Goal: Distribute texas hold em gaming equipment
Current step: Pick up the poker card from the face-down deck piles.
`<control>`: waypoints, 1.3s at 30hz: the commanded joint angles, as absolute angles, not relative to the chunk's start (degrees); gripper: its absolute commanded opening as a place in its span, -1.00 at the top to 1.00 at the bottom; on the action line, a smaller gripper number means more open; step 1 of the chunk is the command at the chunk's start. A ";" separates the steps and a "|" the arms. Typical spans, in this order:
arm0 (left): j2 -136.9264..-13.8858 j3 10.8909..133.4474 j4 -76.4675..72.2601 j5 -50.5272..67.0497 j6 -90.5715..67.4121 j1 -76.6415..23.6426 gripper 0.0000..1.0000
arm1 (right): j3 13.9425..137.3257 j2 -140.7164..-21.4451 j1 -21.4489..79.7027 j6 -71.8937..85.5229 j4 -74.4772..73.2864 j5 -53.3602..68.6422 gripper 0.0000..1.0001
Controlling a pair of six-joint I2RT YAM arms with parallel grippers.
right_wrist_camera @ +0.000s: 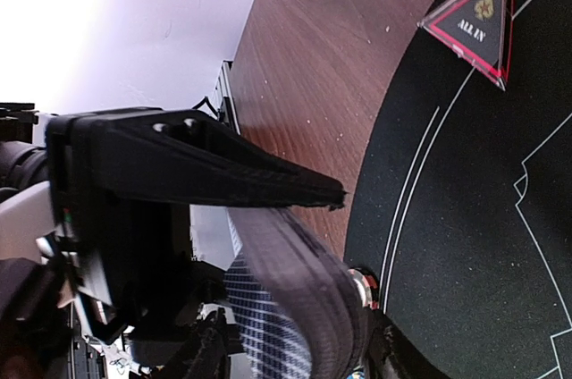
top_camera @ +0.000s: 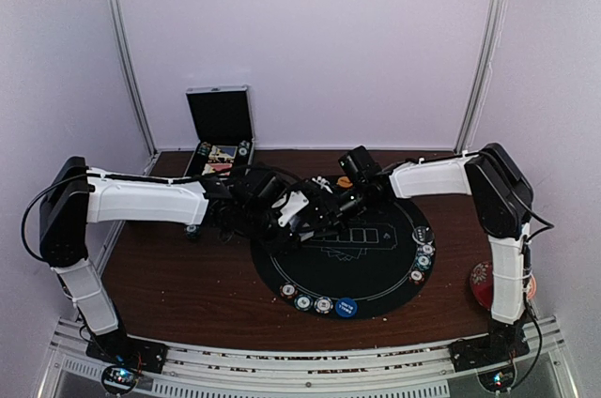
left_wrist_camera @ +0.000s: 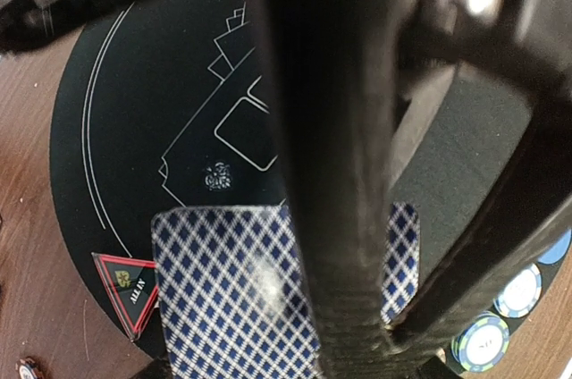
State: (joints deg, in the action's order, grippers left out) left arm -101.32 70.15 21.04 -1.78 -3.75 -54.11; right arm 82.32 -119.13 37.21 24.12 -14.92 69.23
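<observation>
A blurred finger (left_wrist_camera: 340, 218) hides the middle of the card (left_wrist_camera: 223, 290); the left wrist view's lower edge crops it and a chip (left_wrist_camera: 27, 368).

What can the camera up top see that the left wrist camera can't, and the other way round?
Only the top camera shows the whole left arm and right arm. It also shows the open case at the back of the table and a red round thing beside the right arm. Of the two, only the left wrist camera shows the playing card with its blue diamond back and the red triangle marker reading ALL IN. Both show the round black mat and poker chips along its edge.
</observation>
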 commanded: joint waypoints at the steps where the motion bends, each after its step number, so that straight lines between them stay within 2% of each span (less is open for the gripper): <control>1: -100.00 69.74 17.87 -1.58 -4.71 -54.19 -0.18 | 83.93 -121.23 37.87 21.63 -16.12 69.87 0.01; 12: -100.63 69.26 17.73 -0.70 -4.48 -54.65 -0.18 | 83.87 -122.52 36.91 21.60 -15.40 67.48 0.29; 15: -100.93 69.09 17.84 -0.58 -4.31 -54.94 -0.18 | 83.89 -122.82 36.39 22.15 -14.86 68.06 0.27; 20: -101.53 69.21 17.75 0.36 -4.04 -55.36 -0.18 | 83.51 -121.68 37.12 23.53 -12.80 68.56 0.08; 25: -101.19 69.01 17.42 0.95 -3.71 -55.58 -0.18 | 82.97 -122.43 37.26 25.08 -11.30 69.01 0.07; 33: -100.82 68.82 17.39 0.44 -3.69 -55.90 -0.18 | 84.13 -123.72 36.86 21.85 -15.78 65.41 0.27; 39: -100.34 68.49 17.40 0.18 -3.79 -55.90 -0.18 | 85.25 -124.16 34.68 18.57 -19.34 62.98 0.33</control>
